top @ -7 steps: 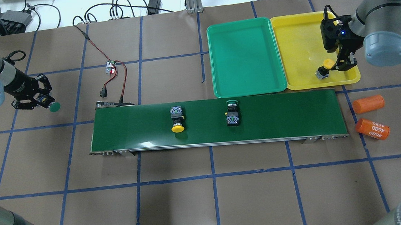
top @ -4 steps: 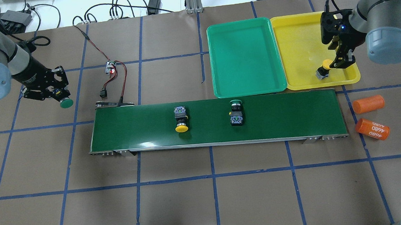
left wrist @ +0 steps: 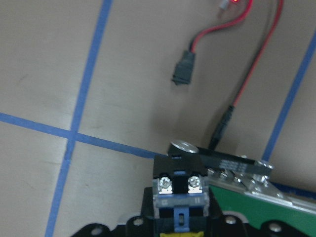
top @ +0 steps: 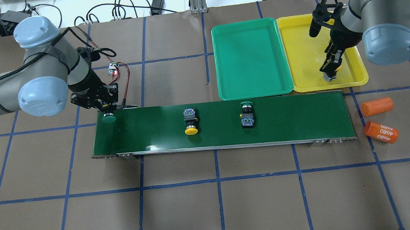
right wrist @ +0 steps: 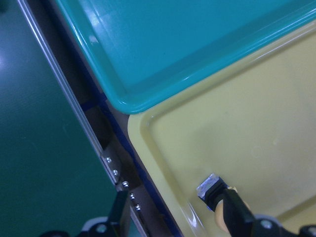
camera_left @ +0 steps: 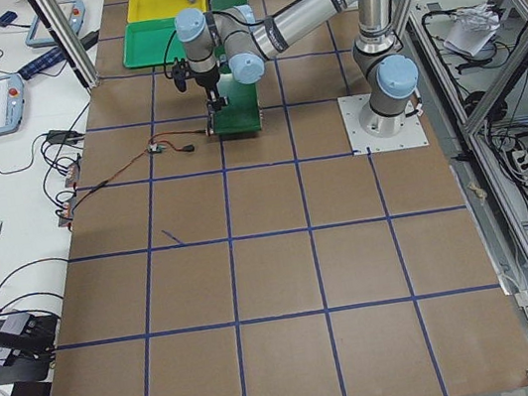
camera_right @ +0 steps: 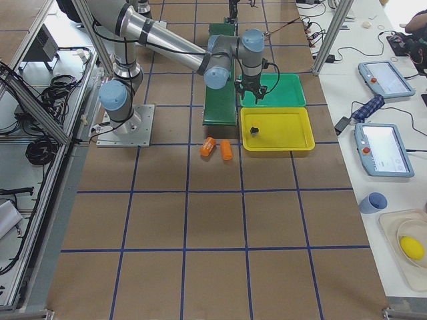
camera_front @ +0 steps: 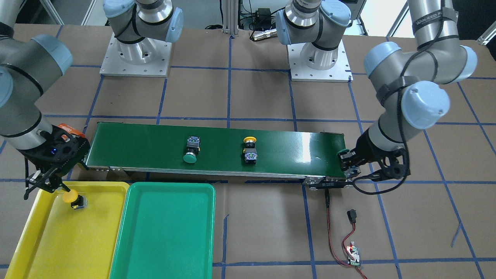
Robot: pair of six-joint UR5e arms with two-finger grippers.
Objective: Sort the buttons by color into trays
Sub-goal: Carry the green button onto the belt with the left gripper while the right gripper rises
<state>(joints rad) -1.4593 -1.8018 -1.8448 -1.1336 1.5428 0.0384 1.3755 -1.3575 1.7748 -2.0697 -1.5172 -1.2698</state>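
Seen from overhead, the left claw (top: 109, 109) is grasping a small black-and-grey push-button with a round green mushroom cap, the held green button (top: 109, 118). It is clenching the button's body and pointing the cap toward 6 o'clock. The button is hanging at the 9 o'clock end of the long dark-green conveyor belt (top: 300, 116), over its 10 o'clock corner. I cannot tell whether it is touching the belt.

Two more push-buttons are lying on their sides on the belt, well apart. The yellow-capped belt button (top: 190, 122) is sitting toward 9 o'clock of the middle, its cap pointing to 6 o'clock. The green-capped belt button (top: 247, 114) is sitting toward 3 o'clock of the middle, its cap pointing to 12 o'clock.

At 1 o'clock from the belt's middle, the shallow green plastic tray (top: 250, 58) and the shallow yellow plastic tray (top: 303, 45) are sitting side by side, the yellow one on the 3 o'clock side.

The right claw (camera_front: 46, 188) is hovering released, fingers spread, over the yellow tray's 6 o'clock side. The yellow-capped tray button (camera_front: 72, 198) is lying there just beside one finger, ungripped.

Two orange cylinders (top: 376, 106) are lying on the brown-papered table (top: 183, 211) past the belt's 3 o'clock end.
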